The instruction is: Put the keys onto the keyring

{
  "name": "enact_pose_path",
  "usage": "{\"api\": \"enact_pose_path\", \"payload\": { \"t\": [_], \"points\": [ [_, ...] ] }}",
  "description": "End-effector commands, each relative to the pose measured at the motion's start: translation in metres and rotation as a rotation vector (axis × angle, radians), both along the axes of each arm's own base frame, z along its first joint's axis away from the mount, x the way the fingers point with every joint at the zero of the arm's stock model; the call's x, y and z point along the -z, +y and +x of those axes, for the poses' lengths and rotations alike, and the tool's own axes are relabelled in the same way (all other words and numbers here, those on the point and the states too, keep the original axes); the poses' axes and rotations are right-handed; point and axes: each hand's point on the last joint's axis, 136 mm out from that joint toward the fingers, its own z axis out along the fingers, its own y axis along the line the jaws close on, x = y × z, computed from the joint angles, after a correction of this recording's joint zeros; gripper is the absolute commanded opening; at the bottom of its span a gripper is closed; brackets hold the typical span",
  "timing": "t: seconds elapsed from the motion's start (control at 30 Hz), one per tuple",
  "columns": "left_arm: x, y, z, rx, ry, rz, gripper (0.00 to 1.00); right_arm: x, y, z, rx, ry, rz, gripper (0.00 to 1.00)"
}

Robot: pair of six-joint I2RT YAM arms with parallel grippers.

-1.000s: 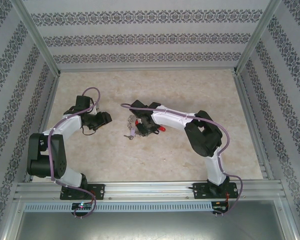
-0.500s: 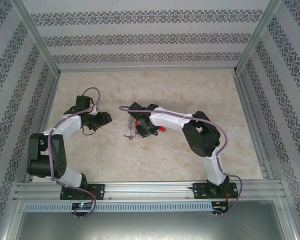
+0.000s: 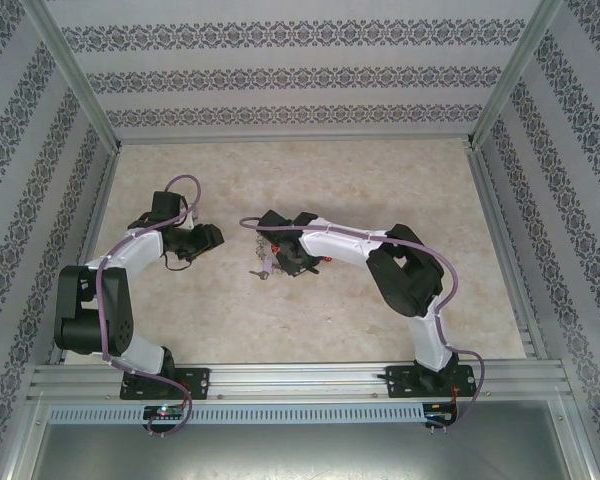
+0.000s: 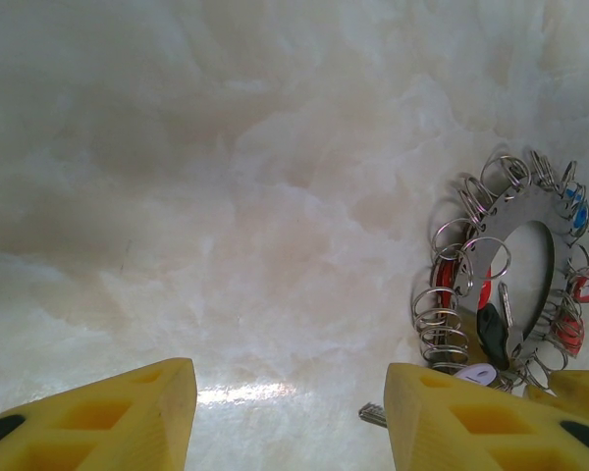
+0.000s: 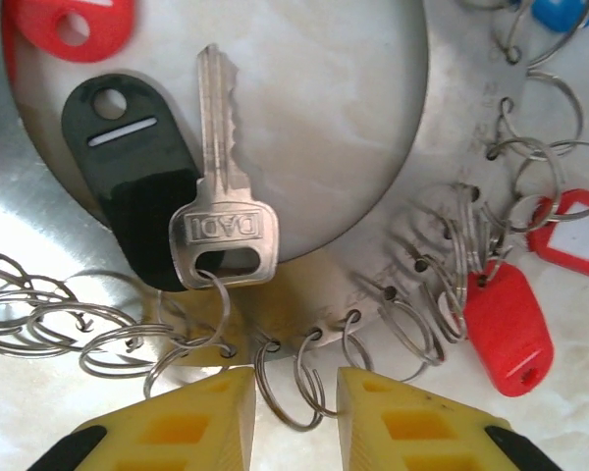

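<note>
1. At the centre of the top view, the keyring (image 3: pixel 263 243) lies flat on the table (image 3: pixel 380 180), with the right gripper (image 3: pixel 280 258) over it.
2. Right wrist view, bottom centre: the jaws are narrowly parted with small wire rings (image 5: pixel 285 392) in the gap. Can't tell if they are pinched.
3. Upper left of that view: a silver key (image 5: pixel 221 216) and a black tag (image 5: pixel 137 186) lie in the keyring's hole.
4. The left gripper (image 4: pixel 290 381) is half open and holds nothing; the keyring sits at the right edge of its view.
</note>
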Motion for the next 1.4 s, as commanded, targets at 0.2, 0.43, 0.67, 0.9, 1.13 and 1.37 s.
{"api": "enact_pose_path", "payload": {
  "t": [0.2, 0.43, 0.67, 0.9, 1.13, 1.37],
  "points": [
    [0.0, 0.0, 0.004, 0.005, -0.009, -0.012, 0.53, -0.01, 0.002, -0.001, -0.007, -0.022, 0.022, 0.28],
    [0.002, -0.001, 0.003, 0.009, -0.001, -0.013, 0.53, -0.008, 0.002, -0.001, -0.016, -0.017, 0.018, 0.25],
    [0.003, -0.001, 0.003, 0.009, 0.003, -0.014, 0.53, -0.006, 0.008, -0.002, -0.041, -0.003, 0.031, 0.19],
    [0.004, -0.001, 0.003, 0.007, 0.006, -0.013, 0.53, -0.002, 0.01, -0.003, -0.052, 0.01, 0.027, 0.23],
    [0.005, -0.001, 0.002, 0.006, 0.009, -0.015, 0.53, 0.001, 0.008, -0.003, -0.052, 0.01, 0.013, 0.23],
    [0.004, -0.001, 0.003, 0.009, 0.005, -0.016, 0.53, 0.007, 0.008, -0.004, -0.057, 0.02, 0.005, 0.19]
  ]
}}
